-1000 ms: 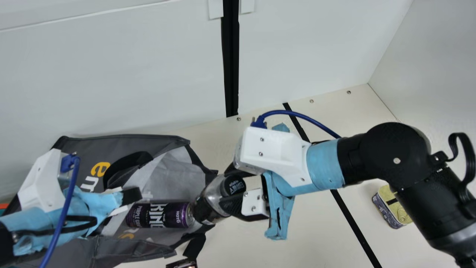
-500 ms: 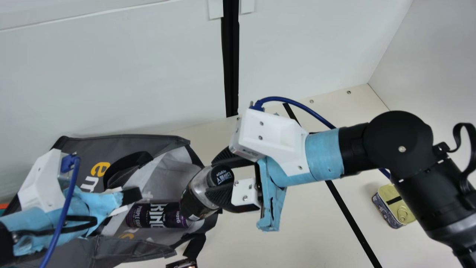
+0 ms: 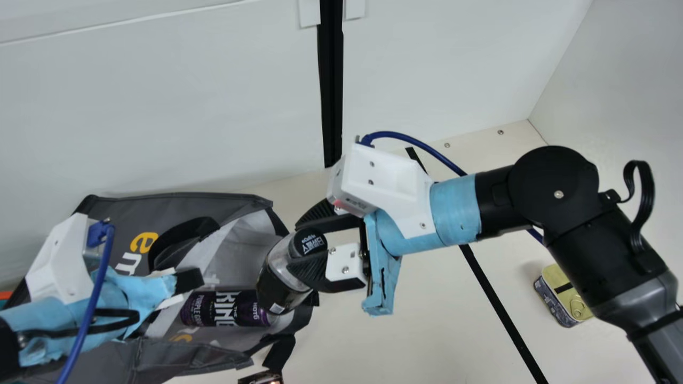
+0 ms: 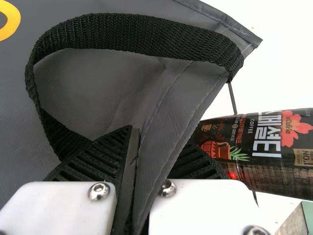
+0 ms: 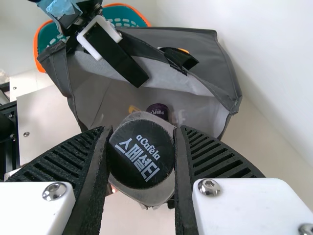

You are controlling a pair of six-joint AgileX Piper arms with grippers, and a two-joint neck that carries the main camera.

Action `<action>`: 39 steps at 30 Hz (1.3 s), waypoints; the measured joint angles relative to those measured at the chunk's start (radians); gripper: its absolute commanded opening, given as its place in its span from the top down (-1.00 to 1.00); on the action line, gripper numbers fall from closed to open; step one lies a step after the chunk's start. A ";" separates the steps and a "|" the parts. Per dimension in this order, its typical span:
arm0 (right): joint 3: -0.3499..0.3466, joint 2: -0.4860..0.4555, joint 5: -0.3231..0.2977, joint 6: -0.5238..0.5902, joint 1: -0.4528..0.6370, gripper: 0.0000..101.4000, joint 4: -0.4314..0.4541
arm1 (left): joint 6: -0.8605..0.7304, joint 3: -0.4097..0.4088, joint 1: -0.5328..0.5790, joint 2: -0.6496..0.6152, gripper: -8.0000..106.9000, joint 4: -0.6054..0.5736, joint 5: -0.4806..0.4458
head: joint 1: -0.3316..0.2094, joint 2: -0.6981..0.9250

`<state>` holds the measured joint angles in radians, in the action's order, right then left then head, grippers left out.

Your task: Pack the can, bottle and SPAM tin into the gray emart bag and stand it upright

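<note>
Can (image 3: 224, 308) lies inside gray emart bag (image 3: 176, 205), bag on its side, mouth open. SPAM tin (image 3: 557, 303) on table (image 3: 416, 330), well apart, right side. Left gripper (image 3: 188, 286) clamped on bag's edge. Right gripper (image 3: 299, 244) clamped on bottle (image 3: 277, 285), tilted at bag mouth.

Left pincer (image 3: 188, 280) closed on the edge of the gray bag (image 4: 166, 105), with black webbing handle (image 4: 137, 34) looped alongside; dark labelled bottle (image 4: 254, 147) near the gripped fabric
</note>
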<state>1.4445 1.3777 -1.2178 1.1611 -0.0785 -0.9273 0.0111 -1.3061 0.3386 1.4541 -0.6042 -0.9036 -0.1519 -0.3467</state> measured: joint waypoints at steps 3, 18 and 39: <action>0.002 0.015 0.001 0.014 0.005 1.00 -0.011 | 0.000 0.000 0.000 0.000 1.00 0.000 0.000 | 0.000 0.000; 0.034 0.093 -0.001 0.060 0.040 1.00 -0.070 | 0.000 0.000 0.000 0.000 1.00 0.000 0.000 | 0.000 0.000; 0.068 0.171 -0.003 0.049 0.014 1.00 -0.100 | 0.000 0.000 0.000 0.000 1.00 0.000 0.000 | 0.000 0.000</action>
<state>1.5127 1.5488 -1.2205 1.2105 -0.0640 -1.0268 0.0111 -1.3061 0.3386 1.4541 -0.6042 -0.9036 -0.1519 -0.3467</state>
